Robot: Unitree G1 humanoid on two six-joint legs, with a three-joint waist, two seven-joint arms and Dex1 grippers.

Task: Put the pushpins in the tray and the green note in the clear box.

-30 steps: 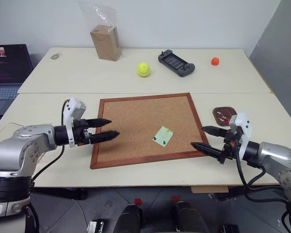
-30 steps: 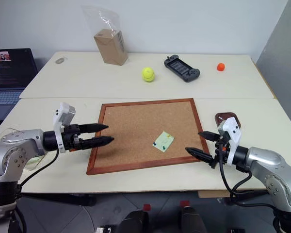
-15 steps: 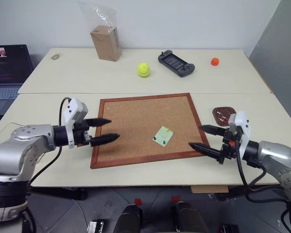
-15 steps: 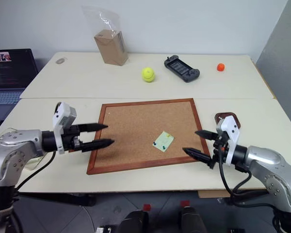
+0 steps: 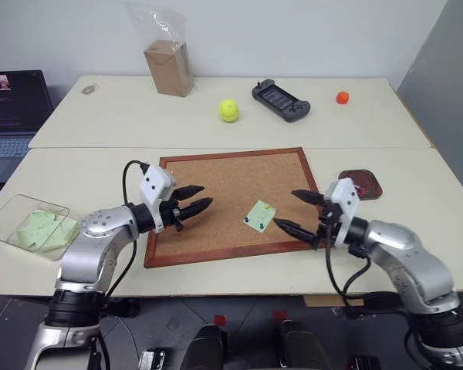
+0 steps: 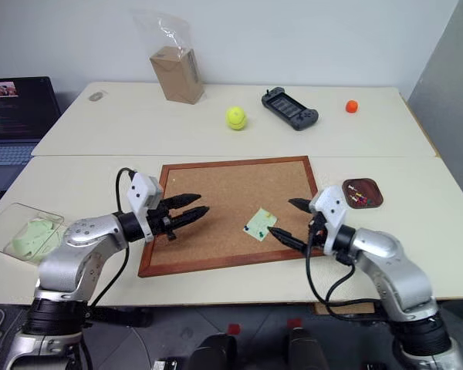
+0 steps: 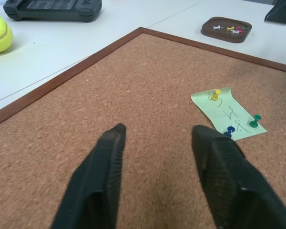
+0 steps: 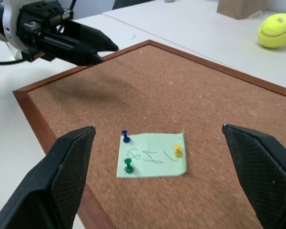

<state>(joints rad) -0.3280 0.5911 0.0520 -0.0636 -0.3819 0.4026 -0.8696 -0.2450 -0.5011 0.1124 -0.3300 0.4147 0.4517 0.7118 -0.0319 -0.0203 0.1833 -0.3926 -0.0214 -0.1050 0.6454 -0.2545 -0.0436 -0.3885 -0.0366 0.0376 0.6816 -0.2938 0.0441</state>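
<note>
- On the cork board (image 5: 228,202), near its front-right corner, lies the green note (image 5: 259,215), held by three pushpins: yellow (image 8: 178,150), blue (image 8: 126,137), green (image 8: 128,166).
- Note: pale mint, square, handwritten marks, lying flat.
- Tray (image 5: 359,185): dark brown, on the table just right of the board, containing several pins.
- Clear box (image 5: 31,227): at the table's left edge, green slips inside.
- Left gripper (image 5: 194,199): over the board's left part, jaws partly apart, empty.
- Right gripper (image 5: 293,210): jaws wide apart, empty, beside the note.
- The green note lies between the grippers.

Bright, even light; soft, faint shadows.
</note>
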